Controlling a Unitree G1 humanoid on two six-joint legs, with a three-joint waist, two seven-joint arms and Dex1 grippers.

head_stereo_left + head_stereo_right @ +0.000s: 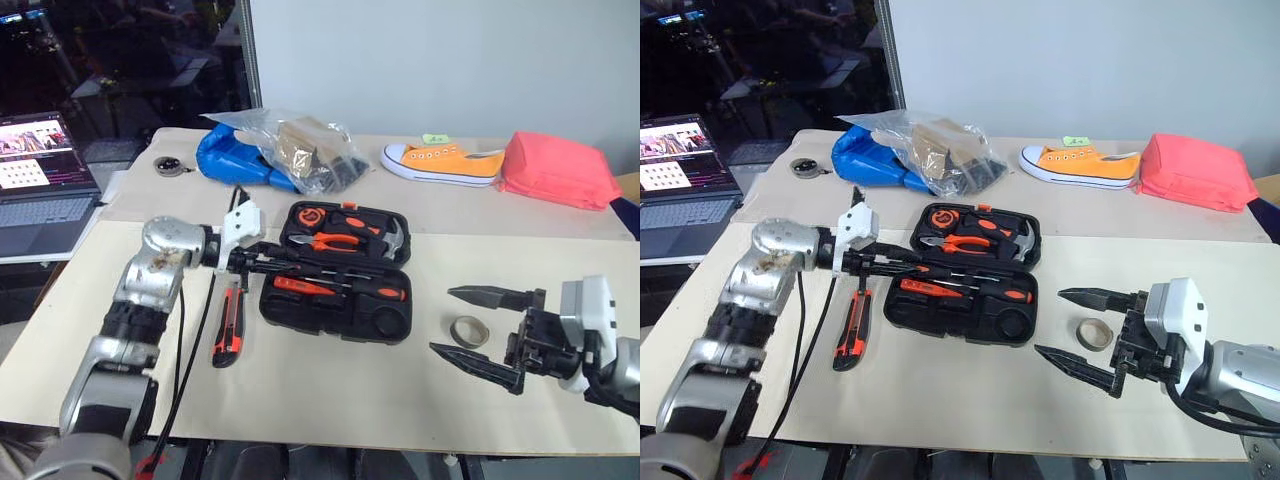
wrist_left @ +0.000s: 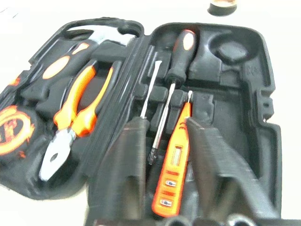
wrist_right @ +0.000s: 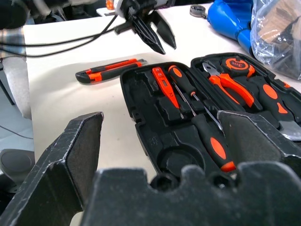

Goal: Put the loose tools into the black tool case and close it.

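Loading the black tool case (image 1: 395,318), left gripper (image 3: 157,35) closing, empty above tester screwdriver (image 2: 173,169); next, utility knife (image 1: 230,325) below it, right gripper (image 1: 478,328) gaping beside tape roll (image 1: 468,331)

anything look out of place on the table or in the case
Two tools lie outside the open black tool case: the utility knife on the table at its left edge, and the tape roll to its right, by the right gripper. The round recess inside is empty. Nothing looks damaged or spilled.

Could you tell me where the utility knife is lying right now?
The utility knife lies on the table, just left of the open black tool case.
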